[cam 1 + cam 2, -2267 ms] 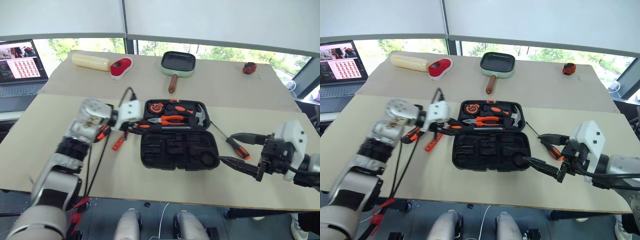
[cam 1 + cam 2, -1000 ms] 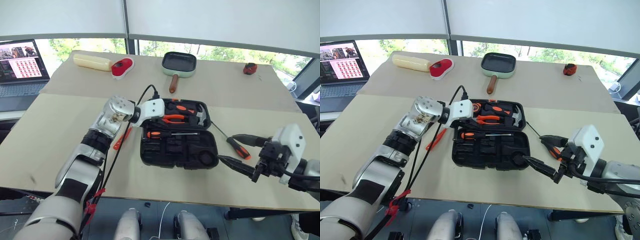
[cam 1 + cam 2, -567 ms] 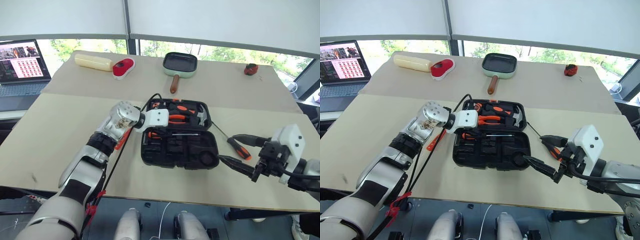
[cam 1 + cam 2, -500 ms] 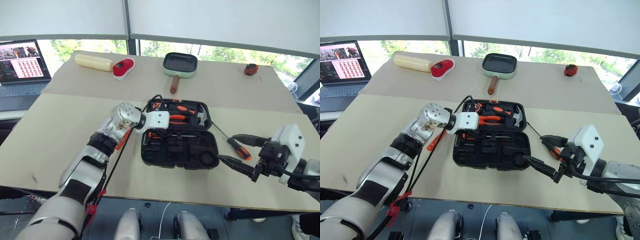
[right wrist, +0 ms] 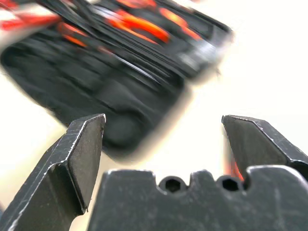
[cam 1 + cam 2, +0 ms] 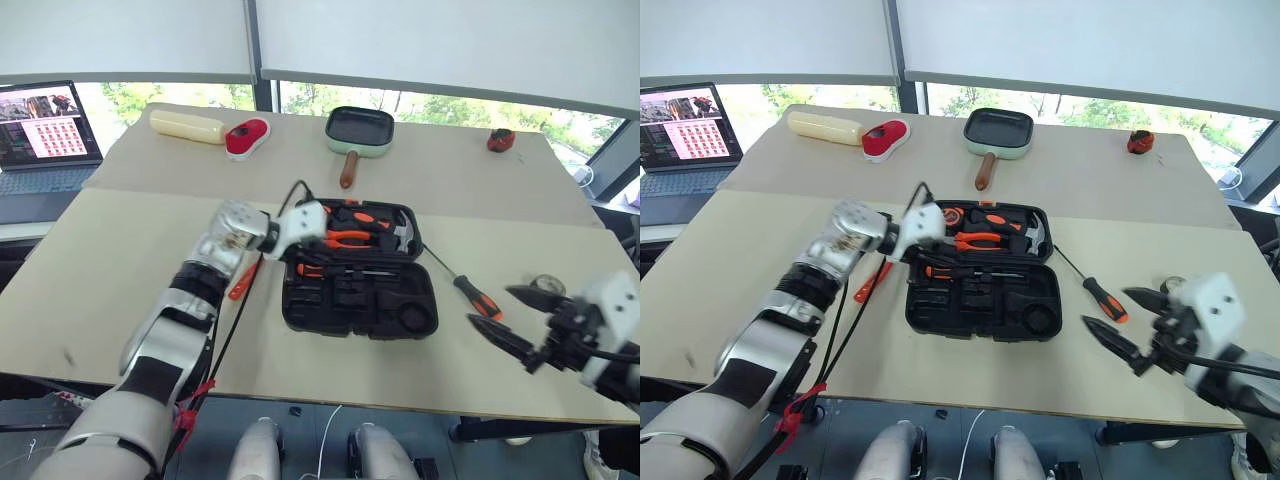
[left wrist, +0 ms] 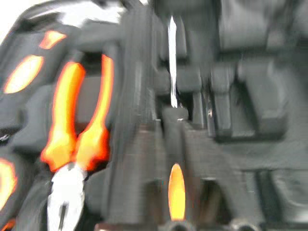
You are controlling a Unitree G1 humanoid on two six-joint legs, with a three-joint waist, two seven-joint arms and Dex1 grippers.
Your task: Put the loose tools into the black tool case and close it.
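1. Centrally, the black tool case (image 6: pixel 358 270) lies open on the table (image 6: pixel 120 250), lid half toward 12 o'clock and base half toward 6.
2. The lid half holds the orange-handled pliers (image 6: pixel 345 237) and, at its 3 o'clock end, the steel-headed hammer (image 6: pixel 403 232); other orange-and-black pieces sit along its far edge, too small to name.
3. One long screwdriver (image 6: pixel 335 270) lies across the case by the hinge line, handle toward 9 o'clock and shaft toward 3. The base half's moulded slots look mostly bare, with a round recess at its 4 o'clock corner.
4. A second long screwdriver (image 6: pixel 1090 287) lies loose on the table at the case's 3 o'clock, handle toward 5. A small orange tool (image 6: pixel 238 283) lies loose at the case's 9 o'clock, beneath the left arm.
5. The left gripper (image 6: pixel 322 228) hovers over the case's 10 o'clock corner; I cannot tell how its fingers stand. The right gripper (image 6: pixel 1125 325) hangs over the table at the case's 4 o'clock, spread wide and empty.
6. The left wrist view shows the pliers and the stowed screwdriver's steel shaft close up. The right wrist view shows the two fingers (image 5: pixel 77 159) well apart with the case beyond.
7. The head views add a green frying pan (image 6: pixel 358 128) at 12 o'clock and a laptop (image 6: pixel 45 135) at 10.
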